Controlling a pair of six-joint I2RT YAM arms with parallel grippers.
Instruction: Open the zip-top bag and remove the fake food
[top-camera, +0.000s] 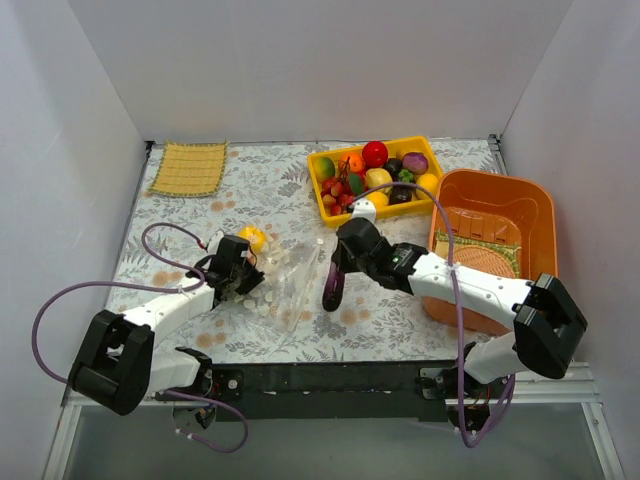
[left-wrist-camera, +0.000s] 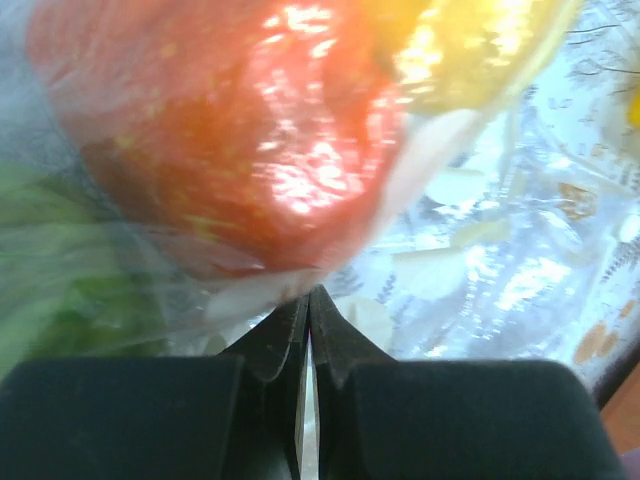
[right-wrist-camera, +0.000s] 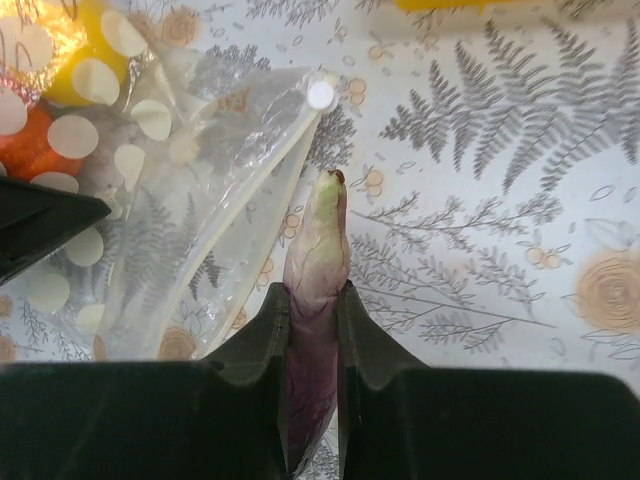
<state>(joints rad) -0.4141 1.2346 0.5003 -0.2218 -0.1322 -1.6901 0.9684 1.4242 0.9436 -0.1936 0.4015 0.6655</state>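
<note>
**Right gripper grips a purple piece at the bag's mouth**

The right gripper (right-wrist-camera: 315, 295) is clamped on a purple aubergine (right-wrist-camera: 318, 250), whose pale green tip points away from the wrist. It lies just beside the open edge of the zip-top bag (right-wrist-camera: 220, 170) and looks to be outside it. The left gripper (left-wrist-camera: 308, 300) is closed, pinching a fold of the bag's clear plastic and pinning it to the counter (right-wrist-camera: 500, 200) left of centre.

The step in hand, I judge, is removal: the bag is open and one piece is coming out. Next, the aubergine needs carrying clear of the plastic and releasing, with the left hold kept firm so the bag does not drag along.

Counted: one bag and one piece in the grip. At least three pieces of fake food (left-wrist-camera: 230, 140) show through the plastic: red, yellow and green. Farther back stands one yellow tray (top-camera: 322, 190) heaped with about a dozen pieces, too crowded to count exactly. To its right is one orange basket (top-camera: 500, 185), and one woven mat (top-camera: 188, 168) lies in the far left corner.
</note>
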